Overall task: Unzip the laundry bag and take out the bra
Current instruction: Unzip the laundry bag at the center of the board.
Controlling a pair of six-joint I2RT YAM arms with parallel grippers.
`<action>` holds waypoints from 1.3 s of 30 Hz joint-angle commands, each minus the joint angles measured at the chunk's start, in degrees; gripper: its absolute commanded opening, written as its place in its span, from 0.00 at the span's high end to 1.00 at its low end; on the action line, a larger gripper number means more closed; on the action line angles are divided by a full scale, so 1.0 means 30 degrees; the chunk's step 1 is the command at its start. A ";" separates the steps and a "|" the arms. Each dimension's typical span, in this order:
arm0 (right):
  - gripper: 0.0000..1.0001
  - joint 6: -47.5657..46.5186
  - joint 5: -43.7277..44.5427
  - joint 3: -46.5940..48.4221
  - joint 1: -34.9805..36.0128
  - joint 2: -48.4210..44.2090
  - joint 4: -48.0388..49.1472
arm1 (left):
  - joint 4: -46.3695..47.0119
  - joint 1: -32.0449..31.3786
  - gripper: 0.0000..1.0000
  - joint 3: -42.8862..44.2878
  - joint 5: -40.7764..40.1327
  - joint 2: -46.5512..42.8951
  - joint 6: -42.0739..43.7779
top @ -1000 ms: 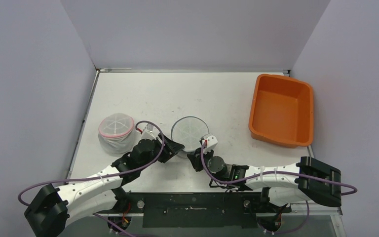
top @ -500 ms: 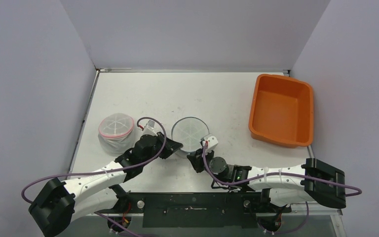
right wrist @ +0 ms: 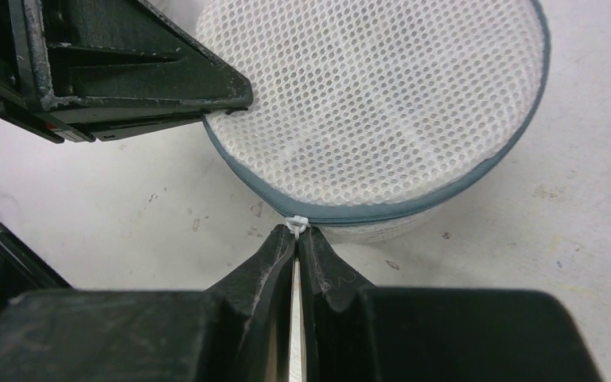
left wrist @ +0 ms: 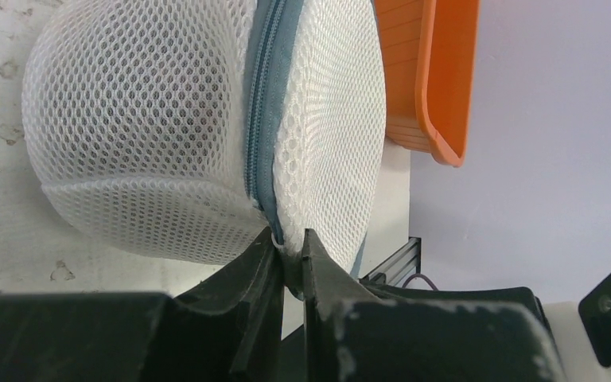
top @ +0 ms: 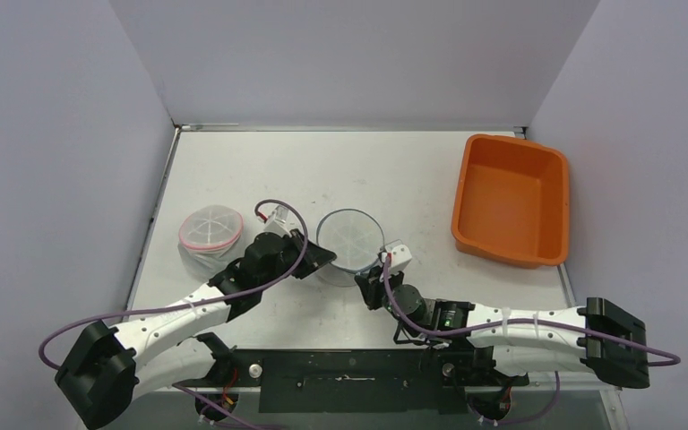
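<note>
On the white table (top: 260,170) we see the round white mesh laundry bag (top: 351,240) standing puffed up, left gripper (left wrist: 290,253) pinching its rim, right gripper (right wrist: 297,239) nipping its white zipper tab (right wrist: 296,224).

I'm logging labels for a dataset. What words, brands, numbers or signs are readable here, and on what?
None readable. No text shows on the laundry bag, the second mesh bag, the orange bin, the left arm, the right arm or the table.

laundry bag (right wrist: 382,103): white honeycomb mesh | zip (right wrist: 398,212): grey | tub (top: 511,199): orange
</note>
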 commanded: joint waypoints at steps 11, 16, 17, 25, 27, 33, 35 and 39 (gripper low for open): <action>0.95 -0.0434 0.2155 -0.0502 0.0380 -0.3367 -0.2099 | 0.1237 0.1662 1.00 0.3084 0.4120 0.2948 0.2986; 0.95 -0.0200 0.1978 -0.0486 0.0449 -0.2443 -0.1294 | 0.0592 0.2298 0.47 0.4272 0.4623 0.4044 0.3094; 0.95 -0.0086 0.1932 -0.0560 0.0462 -0.2274 -0.0960 | -0.0055 0.2307 0.36 0.4369 0.4394 0.4023 0.3099; 0.95 -0.0537 0.0988 0.0203 0.0372 -0.0421 0.0896 | -0.2618 0.2031 0.04 0.2146 0.4334 0.0807 0.1599; 0.95 -0.0707 0.0688 0.0468 0.0285 -0.0018 0.1112 | -0.2592 0.1842 0.04 0.1476 0.4319 -0.0231 0.0966; 0.95 -0.0688 -0.0023 0.0925 0.0012 0.1209 0.1785 | -0.2311 0.1240 0.03 0.0257 0.4415 -0.1715 -0.0719; 0.95 -0.0724 -0.0397 0.1067 -0.0014 0.1575 0.2163 | -0.1542 0.1020 0.02 -0.0254 0.4272 -0.1752 -0.1318; 0.95 -0.0981 -0.1482 0.1514 -0.0022 0.2312 0.2960 | -0.0569 0.0924 0.08 -0.0436 0.3897 -0.1296 -0.1895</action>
